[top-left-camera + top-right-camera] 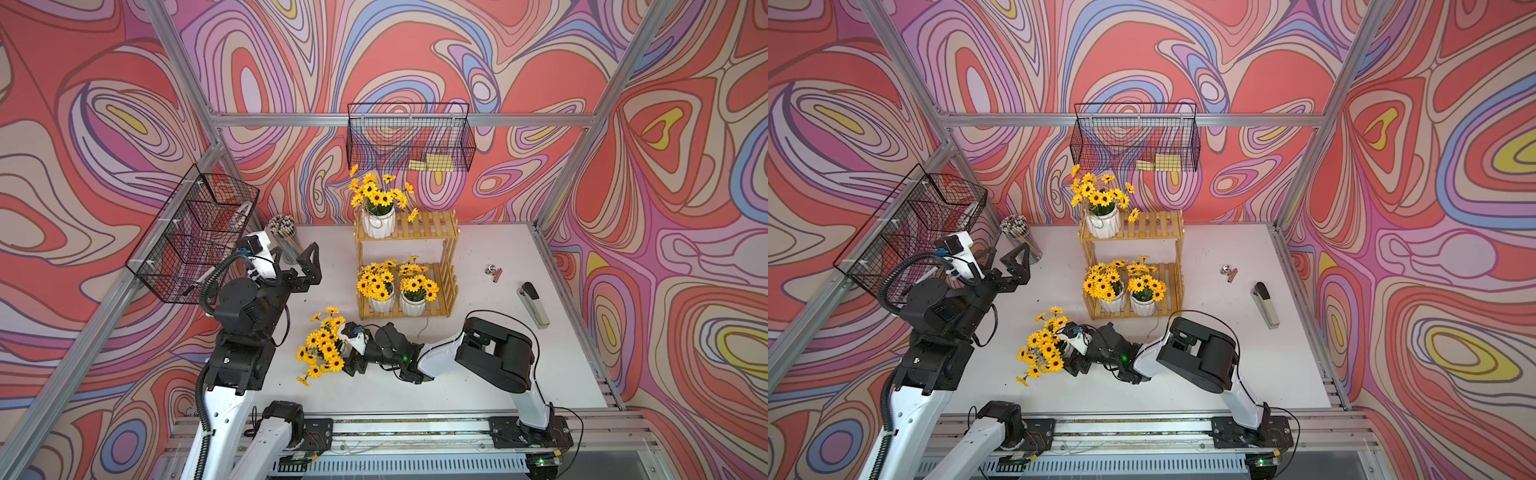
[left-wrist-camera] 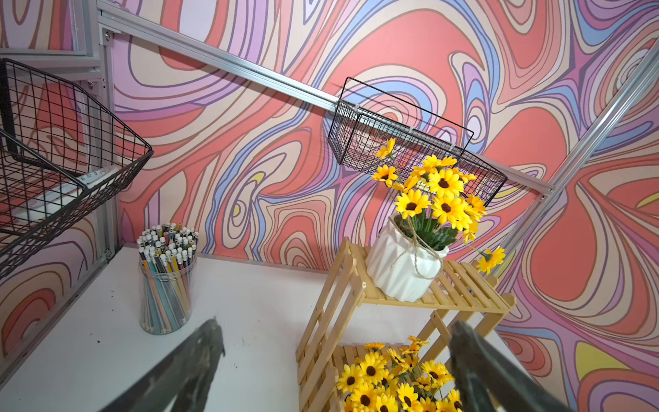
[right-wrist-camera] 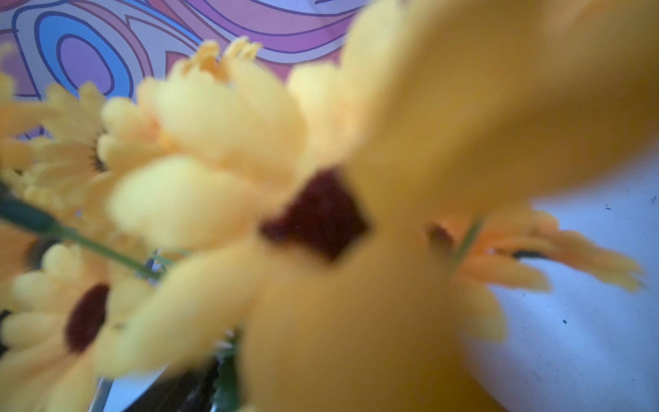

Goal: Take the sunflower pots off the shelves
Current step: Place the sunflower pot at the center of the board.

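White ribbed sunflower pots (image 2: 403,271), yellow dark-centred blooms (image 2: 444,183), twine (image 2: 410,246) round one

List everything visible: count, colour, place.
sunflower pots: four, white, yellow blooms; one top tier, two lower tier, one in front, pot hidden
shelves: one, yellowish wood, back middle
pencil cup: one, clear, back left
wire baskets: two, black, back and left walls
sticky notes: two pads, yellow, back basket
binder clip: one, silver, right of shelves
stapler: one, black-grey, right edge
table: one, white
left gripper: open, raised beside pencil cup
right gripper: at fourth pot, jaws hidden
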`<state>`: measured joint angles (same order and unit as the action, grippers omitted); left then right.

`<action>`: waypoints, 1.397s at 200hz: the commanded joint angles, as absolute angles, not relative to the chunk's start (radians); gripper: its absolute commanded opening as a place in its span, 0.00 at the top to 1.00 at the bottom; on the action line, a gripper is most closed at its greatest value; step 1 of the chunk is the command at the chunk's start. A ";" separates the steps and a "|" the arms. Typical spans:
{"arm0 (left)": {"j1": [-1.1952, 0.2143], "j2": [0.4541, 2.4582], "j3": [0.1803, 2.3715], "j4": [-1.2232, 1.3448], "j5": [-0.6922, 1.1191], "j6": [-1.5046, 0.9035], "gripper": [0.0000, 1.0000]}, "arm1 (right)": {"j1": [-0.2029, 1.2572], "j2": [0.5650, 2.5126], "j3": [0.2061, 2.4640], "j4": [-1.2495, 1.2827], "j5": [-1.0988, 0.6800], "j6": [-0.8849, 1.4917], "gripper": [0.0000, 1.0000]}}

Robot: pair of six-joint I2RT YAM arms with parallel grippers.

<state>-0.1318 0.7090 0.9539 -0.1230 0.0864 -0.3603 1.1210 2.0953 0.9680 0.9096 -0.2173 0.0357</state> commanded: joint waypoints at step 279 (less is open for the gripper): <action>-0.132 0.701 0.907 -0.062 0.079 -0.364 0.00 | 1.150 1.963 0.966 0.589 -0.200 -0.029 0.02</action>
